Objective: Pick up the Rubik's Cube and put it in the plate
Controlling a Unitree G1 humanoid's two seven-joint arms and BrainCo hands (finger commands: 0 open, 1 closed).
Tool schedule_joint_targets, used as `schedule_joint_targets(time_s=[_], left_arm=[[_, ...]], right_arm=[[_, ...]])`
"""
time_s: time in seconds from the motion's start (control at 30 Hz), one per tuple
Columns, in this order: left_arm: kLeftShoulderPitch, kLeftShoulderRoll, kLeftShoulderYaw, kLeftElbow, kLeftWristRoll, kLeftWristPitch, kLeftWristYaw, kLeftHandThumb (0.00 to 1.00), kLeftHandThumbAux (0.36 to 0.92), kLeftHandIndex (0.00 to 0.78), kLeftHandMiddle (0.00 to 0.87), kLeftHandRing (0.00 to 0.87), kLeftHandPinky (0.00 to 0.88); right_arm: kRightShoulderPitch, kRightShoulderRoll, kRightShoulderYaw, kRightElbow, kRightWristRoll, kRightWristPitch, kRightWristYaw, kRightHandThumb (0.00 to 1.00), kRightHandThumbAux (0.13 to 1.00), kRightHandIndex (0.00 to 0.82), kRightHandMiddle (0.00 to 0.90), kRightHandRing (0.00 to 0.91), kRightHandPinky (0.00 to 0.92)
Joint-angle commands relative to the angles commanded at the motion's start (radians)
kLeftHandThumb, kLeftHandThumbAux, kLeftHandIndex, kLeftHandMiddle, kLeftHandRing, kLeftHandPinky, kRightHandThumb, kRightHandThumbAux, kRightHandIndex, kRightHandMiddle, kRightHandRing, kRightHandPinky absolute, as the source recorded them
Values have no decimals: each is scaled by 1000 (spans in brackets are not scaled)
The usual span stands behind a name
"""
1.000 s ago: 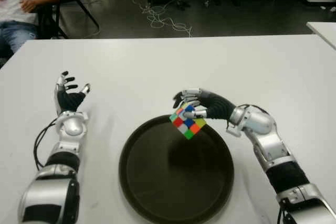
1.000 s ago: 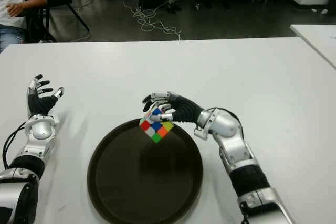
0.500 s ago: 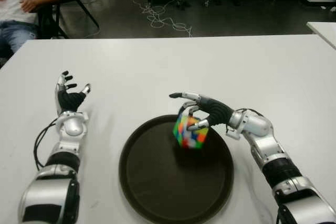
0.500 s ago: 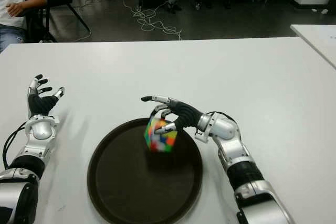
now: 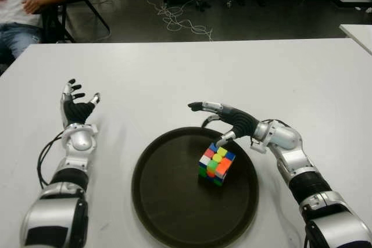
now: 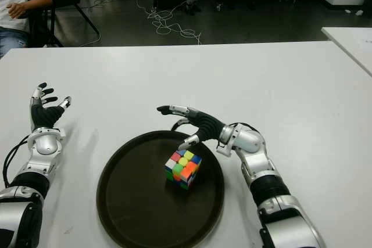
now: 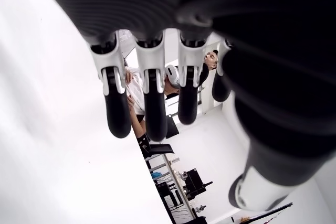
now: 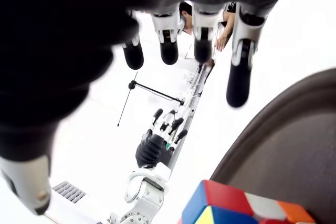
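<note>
The Rubik's Cube (image 5: 216, 164) lies inside the dark round plate (image 5: 168, 207), right of the plate's middle, with its yellow-centred face up. My right hand (image 5: 218, 121) hovers just above and behind the cube over the plate's far right rim, fingers spread and holding nothing. In the right wrist view the cube's corner (image 8: 247, 209) shows below the outstretched fingers (image 8: 239, 80). My left hand (image 5: 77, 101) shows far to the left of the plate, fingers spread, nothing in it.
The white table (image 5: 174, 74) stretches around the plate. A person (image 5: 20, 1) sits on a chair beyond the table's far left corner. Cables (image 5: 177, 18) lie on the floor behind. Another white table (image 5: 357, 33) shows at the far right.
My right hand opened and let the cube go; the cube dropped from the fingers and came to rest in the plate. The left hand has not moved.
</note>
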Motion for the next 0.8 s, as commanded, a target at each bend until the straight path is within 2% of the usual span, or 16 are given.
schedule_joint_targets(time_s=[0.23, 0.37, 0.43, 0.5, 0.8], left_arm=[[-2, 0, -1, 1, 3, 8, 6, 111, 770, 127, 210, 250, 321], [-1, -1, 0, -2, 3, 7, 6, 109, 776, 127, 213, 265, 356], [-1, -2, 2, -2, 1, 8, 5, 106, 772, 128, 213, 264, 348], [-1, -2, 3, -3, -1, 9, 4, 111, 771, 132, 233, 302, 412], [-2, -3, 6, -4, -4, 14, 0, 103, 774, 134, 268, 370, 494]], right_arm=[[-4, 7, -11, 17, -3, -8, -2, 0, 663, 39, 31, 20, 21], [-6, 8, -11, 20, -9, -7, -6, 0, 668, 38, 31, 18, 13], [-8, 8, -12, 20, -8, -6, -4, 0, 671, 38, 31, 16, 10], [-8, 9, -13, 21, -7, -8, -3, 0, 676, 36, 30, 13, 7], [-13, 11, -14, 35, -10, -30, -4, 0, 683, 33, 22, 0, 1]])
